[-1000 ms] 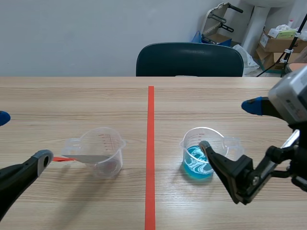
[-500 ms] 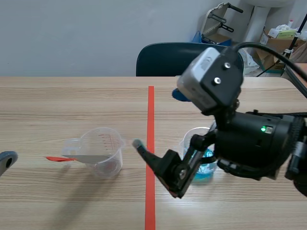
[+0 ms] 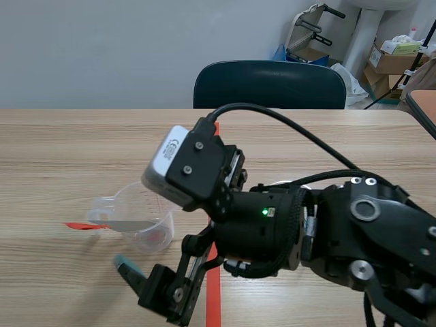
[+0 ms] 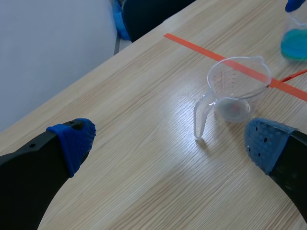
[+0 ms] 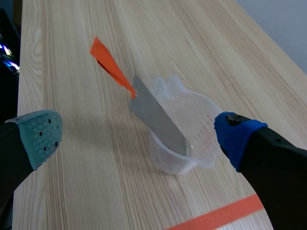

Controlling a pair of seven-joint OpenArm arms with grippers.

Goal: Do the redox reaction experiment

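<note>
The clear cup (image 3: 146,221) stands left of centre in the scene view, with a grey strip (image 3: 133,225) leaning across its rim, orange end outward. The right gripper (image 5: 138,136) hangs over it, fingers wide and holding nothing. The left gripper (image 4: 171,143) is spread wide too. Beyond it sits a second cup (image 4: 295,43), seemingly of blue liquid.

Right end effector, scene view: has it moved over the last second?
Yes. The right end effector swung from right of the red tape line across to its left, and is now low near the clear measuring cup.

The right arm (image 3: 293,231) lies across mid-table, crowding the clear cup's (image 3: 146,204) near side.
</note>
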